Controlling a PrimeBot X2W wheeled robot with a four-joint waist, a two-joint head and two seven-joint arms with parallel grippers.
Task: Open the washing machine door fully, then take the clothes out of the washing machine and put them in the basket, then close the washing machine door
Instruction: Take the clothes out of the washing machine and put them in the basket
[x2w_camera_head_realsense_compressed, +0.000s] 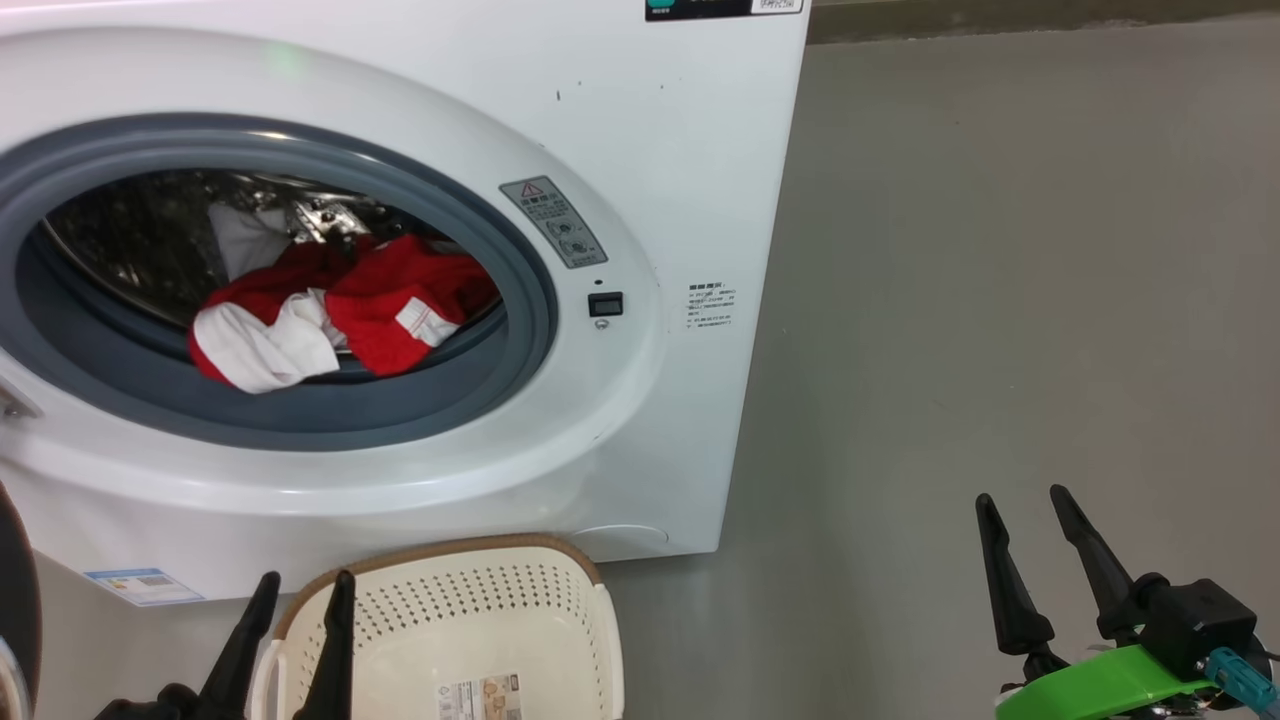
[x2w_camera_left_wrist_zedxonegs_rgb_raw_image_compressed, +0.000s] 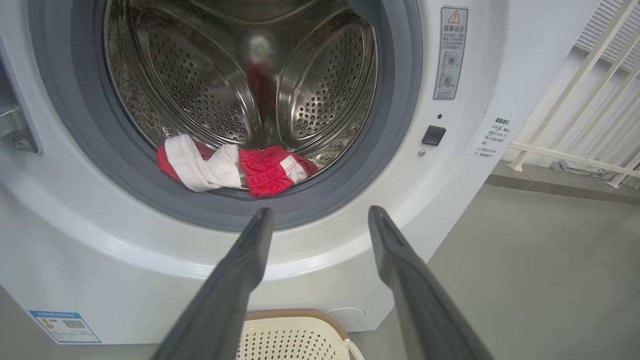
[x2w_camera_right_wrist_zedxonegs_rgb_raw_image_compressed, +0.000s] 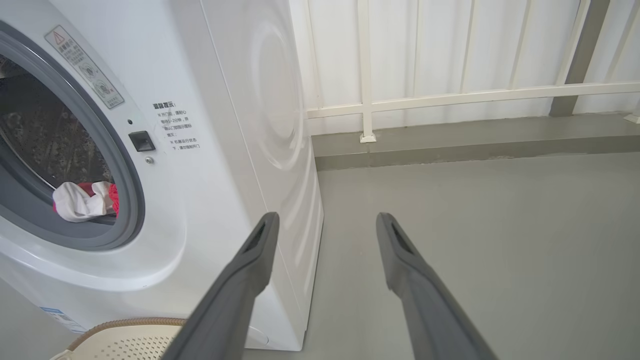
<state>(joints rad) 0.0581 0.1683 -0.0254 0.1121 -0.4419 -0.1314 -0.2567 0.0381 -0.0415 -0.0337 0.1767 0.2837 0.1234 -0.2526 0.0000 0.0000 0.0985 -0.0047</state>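
The white washing machine stands with its mouth uncovered. The washing machine door is swung out to the left, with a sliver of its black rim at the head view's edge. The clothes, red and white, lie bunched at the front of the steel drum, against the grey rubber ring. The cream basket sits on the floor directly below the opening. My left gripper is open above the basket's left side, aimed at the clothes. Over the floor to the machine's right, my right gripper is open and holds nothing.
Grey floor stretches to the right of the machine. A raised kerb and a white railing run behind it. The machine's right side panel stands well to the left of my right gripper's left finger.
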